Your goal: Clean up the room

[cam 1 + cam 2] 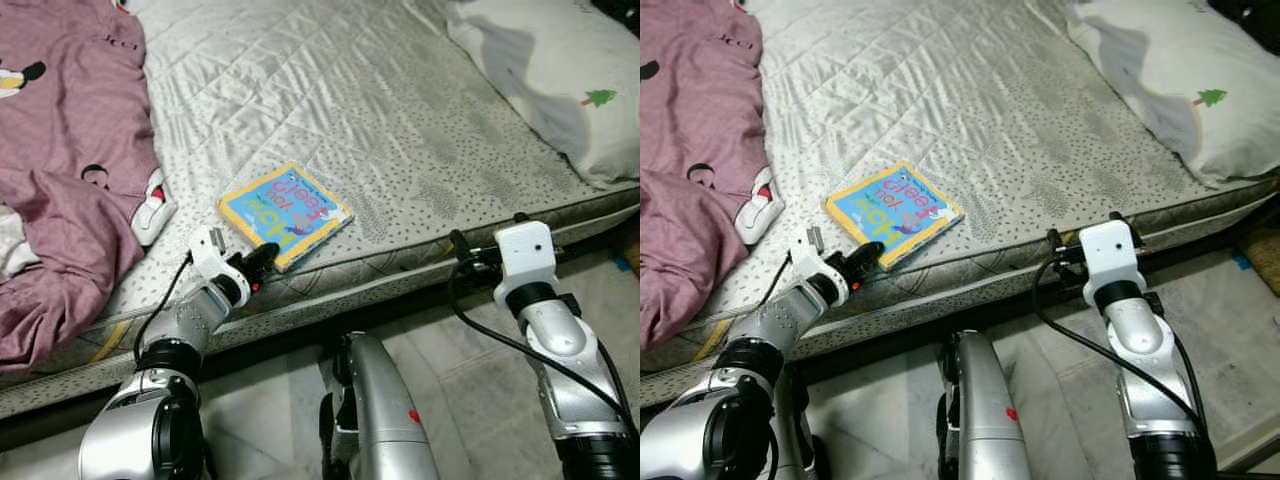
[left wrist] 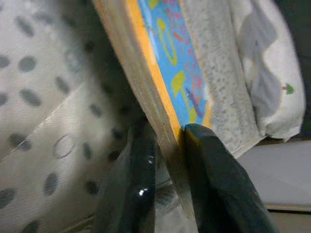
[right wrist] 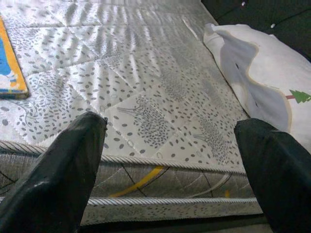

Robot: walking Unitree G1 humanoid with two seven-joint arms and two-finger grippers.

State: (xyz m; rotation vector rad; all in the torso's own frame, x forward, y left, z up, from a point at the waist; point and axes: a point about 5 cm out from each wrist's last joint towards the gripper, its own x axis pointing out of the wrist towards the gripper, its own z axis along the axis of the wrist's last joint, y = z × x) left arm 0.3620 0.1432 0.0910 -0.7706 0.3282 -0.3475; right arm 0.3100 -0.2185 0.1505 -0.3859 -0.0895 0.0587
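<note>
My left gripper (image 1: 262, 262) is clamped on the near corner of the board book (image 1: 286, 215); in the left wrist view one finger (image 2: 218, 179) presses on the blue cover and the other sits under the thick edge. The book lies tilted on the bed (image 1: 400, 110), close to its front edge, so I judge the pickup as started but the lift as not yet done. My right gripper (image 3: 170, 160) hovers with its fingers spread wide and nothing between them, just off the mattress edge, well apart from the book. Farther out, a crumpled pink blanket (image 1: 70, 150) and a white pillow (image 1: 560, 80) lie on the bed, seemingly untidied. I can't see any bin, box or basket, so where the book belongs is unclear to me.
</note>
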